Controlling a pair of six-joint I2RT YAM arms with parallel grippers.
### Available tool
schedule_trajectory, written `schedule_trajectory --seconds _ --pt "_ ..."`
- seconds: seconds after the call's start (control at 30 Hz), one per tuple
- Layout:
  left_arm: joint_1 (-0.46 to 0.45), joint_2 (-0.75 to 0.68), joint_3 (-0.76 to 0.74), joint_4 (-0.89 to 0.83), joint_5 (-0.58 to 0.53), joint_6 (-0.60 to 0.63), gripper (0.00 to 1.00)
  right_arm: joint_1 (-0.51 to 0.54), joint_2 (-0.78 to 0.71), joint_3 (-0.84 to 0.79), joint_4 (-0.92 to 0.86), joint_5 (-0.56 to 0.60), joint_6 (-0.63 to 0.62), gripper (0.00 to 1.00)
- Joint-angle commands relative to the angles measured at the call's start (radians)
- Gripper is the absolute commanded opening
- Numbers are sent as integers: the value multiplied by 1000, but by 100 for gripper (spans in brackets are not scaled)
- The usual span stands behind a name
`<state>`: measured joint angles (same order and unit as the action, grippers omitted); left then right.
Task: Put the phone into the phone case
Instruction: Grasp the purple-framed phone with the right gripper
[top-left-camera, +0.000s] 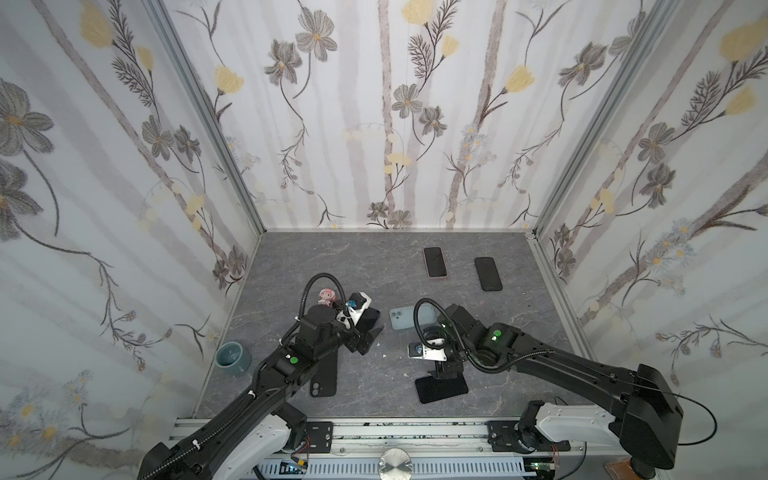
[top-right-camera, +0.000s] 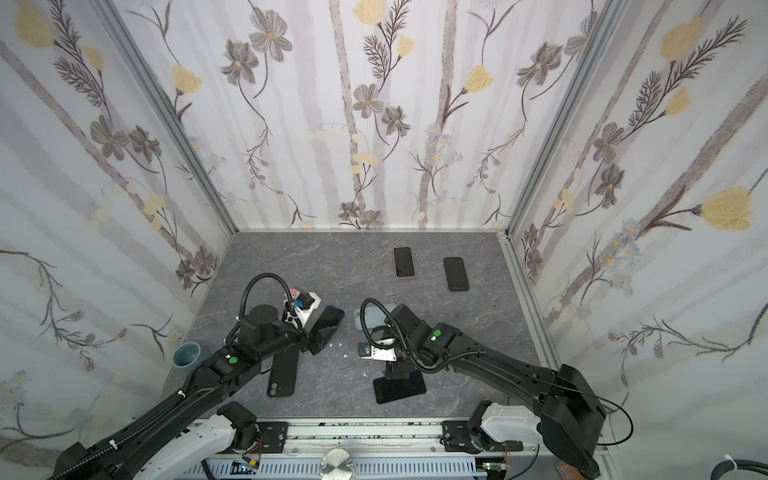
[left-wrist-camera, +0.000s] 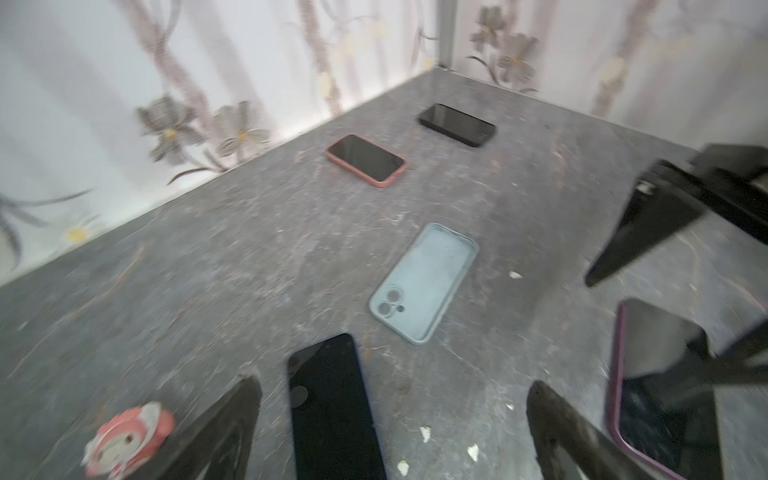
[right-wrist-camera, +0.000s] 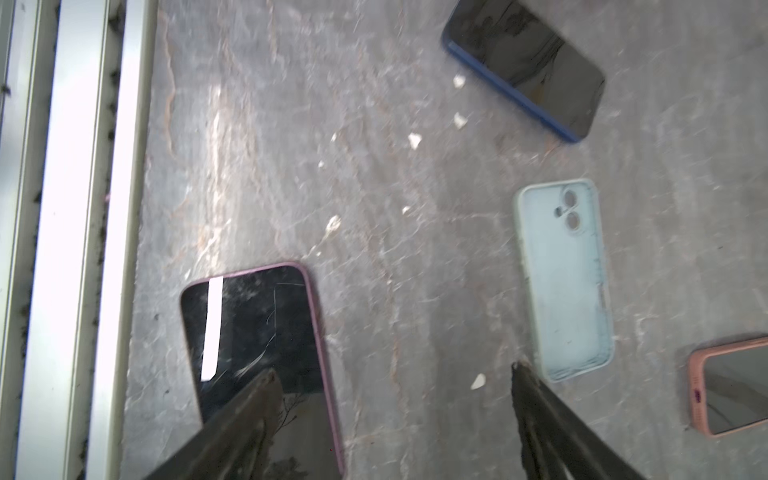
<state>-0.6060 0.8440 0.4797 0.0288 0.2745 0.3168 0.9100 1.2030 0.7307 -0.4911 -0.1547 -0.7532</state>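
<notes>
One empty pale-blue case lies mid-table, a dark phone near it beneath the left gripper — jaws wide, empty. Right gripper, also wide, over a purple-rimmed phone. Likely the pick next — pinch that dark phone's edges.

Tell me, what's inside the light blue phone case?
Nothing: the light blue phone case lies open side up, empty, showing only its bare inside and camera holes. In both top views the right arm covers part of it.

Pale blue case half behind right arm, black phone partly under left arm.
</notes>
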Motion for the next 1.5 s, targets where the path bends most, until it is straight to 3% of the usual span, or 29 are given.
schedule_trajectory --seconds 0.0,0.23,0.63,1.07,1.17,1.47 --pt "-51 -3 -25 64 66 253 100 18 -35 -82 -9 -34 -24 86" --pt "-73 -20 -89 113 57 314 100 18 -59 -251 115 -57 -2 87" --pt "-88 13 -94 62 71 326 100 18 53 -217 78 -77 13 87" --pt "-95 7 -103 69 75 310 100 17 164 -146 17 -56 -9 76" --pt "-96 11 -95 82 64 279 100 15 190 -128 5 -67 -5 76" --pt "-96 19 -39 120 -16 148 100 2 204 -83 -6 -29 23 60"
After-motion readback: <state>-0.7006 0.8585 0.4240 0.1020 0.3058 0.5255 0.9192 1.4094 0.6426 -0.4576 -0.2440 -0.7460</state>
